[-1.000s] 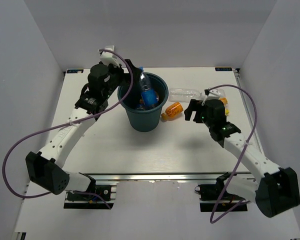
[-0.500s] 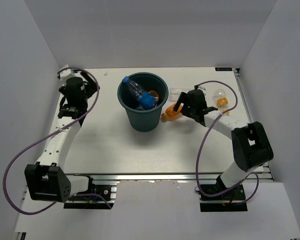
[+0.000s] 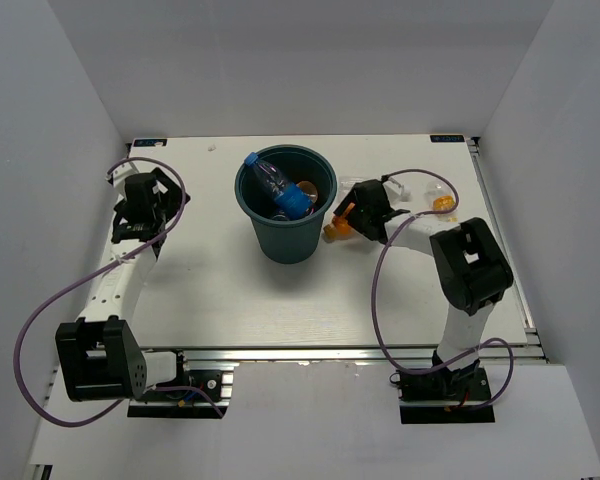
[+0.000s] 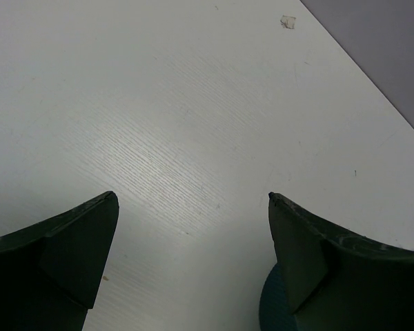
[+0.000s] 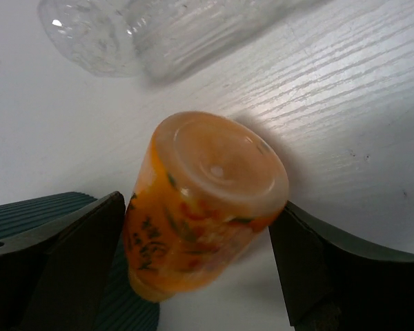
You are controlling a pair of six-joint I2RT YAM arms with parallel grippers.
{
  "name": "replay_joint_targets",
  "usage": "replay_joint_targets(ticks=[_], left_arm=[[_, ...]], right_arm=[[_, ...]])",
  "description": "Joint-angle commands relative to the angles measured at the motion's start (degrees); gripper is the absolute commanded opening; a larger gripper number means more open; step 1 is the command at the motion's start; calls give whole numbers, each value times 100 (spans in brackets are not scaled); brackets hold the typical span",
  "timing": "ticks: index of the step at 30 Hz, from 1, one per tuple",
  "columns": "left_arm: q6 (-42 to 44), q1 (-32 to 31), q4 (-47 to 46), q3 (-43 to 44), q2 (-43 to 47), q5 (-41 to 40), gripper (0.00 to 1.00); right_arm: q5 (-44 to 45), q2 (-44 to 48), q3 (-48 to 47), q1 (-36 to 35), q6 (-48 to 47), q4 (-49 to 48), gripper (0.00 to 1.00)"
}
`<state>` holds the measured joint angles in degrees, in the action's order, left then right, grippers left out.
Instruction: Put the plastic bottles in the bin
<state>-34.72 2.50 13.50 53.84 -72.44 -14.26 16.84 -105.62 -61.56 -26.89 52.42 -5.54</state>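
On the white table (image 3: 230, 290), the dark teal bin (image 3: 280, 240) is standing upright with blue-labelled bottles (image 3: 288, 197) lying inside it. The plastic bottles not yet binned are all lying to the bin's right.

Well to the bin's left, the left gripper (image 4: 193, 200) is hovering over bare tabletop. Its jaws are spread wide and holding nothing.

Just right of the bin, the right gripper (image 5: 196, 203) is straddling an orange bottle (image 5: 207, 186) that is lying on its side on the table, base end towards the wrist camera. One jaw is standing on each side, very close to the bottle's flanks. I am seeing no firm clamp, and the wrist view is not settling whether the pads are touching.

The clear unlabelled bottle (image 5: 159, 34) is lying just beyond the orange one, farther from the bin. What looks like a second orange bottle (image 3: 443, 203) is sitting farther right again.

The step in hand, as I am judging it, is securing this orange bottle. Doing it well is likely meaning squeezing across the round body rather than near the base, since slick plastic could squirt free. It is also meaning lifting above the bin's thick rim before swinging over, and letting go only above the opening. The bin is sitting so near that a low sweep could be knocking it.
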Motion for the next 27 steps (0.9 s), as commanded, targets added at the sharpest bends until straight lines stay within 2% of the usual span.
replay_joint_targets(ticks=[1, 5, 7, 9, 10, 12, 13, 15, 18, 19, 20, 22, 25, 27], left_arm=[[-52, 49, -58, -49, 108, 125, 98], [-44, 57, -75, -120, 152, 161, 98], [-26, 66, -49, -137, 204, 126, 98], [-17, 75, -23, -146, 274, 90, 98], [-9, 66, -31, -172, 292, 90, 98], [-8, 66, -75, -208, 336, 116, 98], [-17, 75, -58, -208, 354, 143, 98], [-17, 75, -66, -216, 363, 256, 98], [-26, 75, -189, -304, 372, 415, 98], [-35, 75, -163, -296, 345, 424, 98], [-26, 75, -137, -278, 319, 407, 98], [-9, 75, -93, -261, 292, 398, 98], [-8, 75, -102, -278, 275, 442, 98], [18, 66, -119, -278, 292, 564, 98]], right_arm=[[363, -291, -215, -53, 286, 113, 87], [285, -520, -278, -61, 365, 115, 85], [337, -442, -147, -88, 348, 80, 79], [521, -109, 38, -131, 234, -96, 73], [574, 206, 265, -149, 77, -131, 64], [628, 593, 556, -184, -222, -455, 54], [453, 1031, 862, -185, -668, -596, 49], [303, 1516, 1145, -211, -1144, -999, 47], [258, 2500, 1261, -202, -2076, -1098, 47], [337, 2929, 1191, -202, -2365, -1072, 47], [398, 3090, 920, -202, -3004, -1063, 48], [216, 3319, 455, -202, -3623, -750, 51], [-767, 3032, -819, -211, -4292, 207, 52], [-1602, 2785, -1574, -255, -4468, 500, 54]])
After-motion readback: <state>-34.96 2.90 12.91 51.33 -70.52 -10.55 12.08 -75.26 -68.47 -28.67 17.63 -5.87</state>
